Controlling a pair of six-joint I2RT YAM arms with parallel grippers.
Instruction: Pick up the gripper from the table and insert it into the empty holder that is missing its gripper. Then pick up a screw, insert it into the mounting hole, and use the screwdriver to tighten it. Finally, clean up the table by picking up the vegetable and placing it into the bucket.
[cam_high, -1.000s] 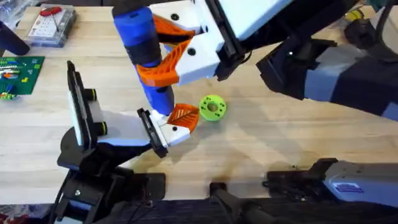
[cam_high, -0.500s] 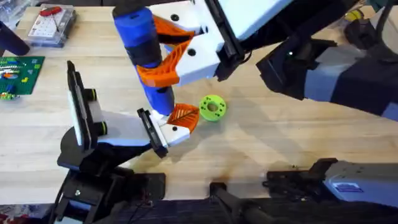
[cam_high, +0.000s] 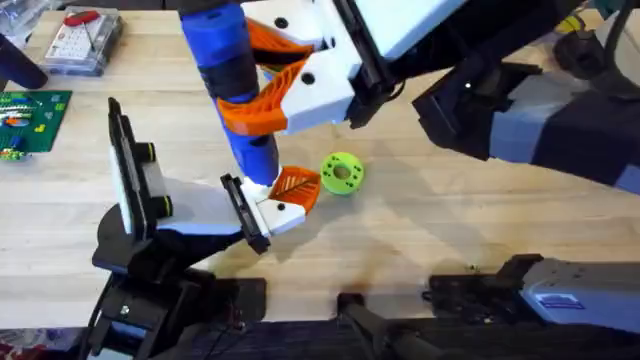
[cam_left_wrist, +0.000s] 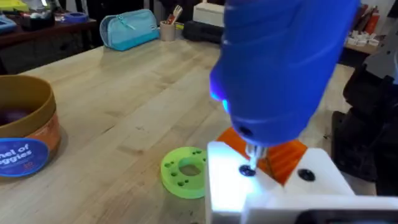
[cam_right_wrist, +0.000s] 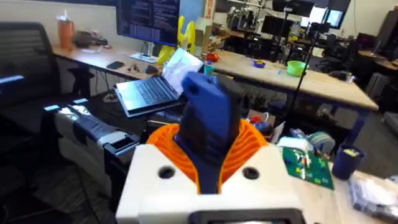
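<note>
Firmly, right claw (cam_high: 270, 85) grips the screwdriver (cam_high: 232, 80) upright

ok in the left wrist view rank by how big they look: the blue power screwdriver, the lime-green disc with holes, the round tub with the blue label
1. Blue cylindrical power screwdriver, by far the largest, though it sits very close to the camera, which inflates it.
2. Round tub with the blue label, partly cut off by the view's edge.
3. Lime-green round disc with holes, smallest.

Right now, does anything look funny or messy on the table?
Nothing stands out. The blue screwdriver is clamped in the right gripper, its bit on the screw in the white holder. The green disc lies flat beside it.
</note>
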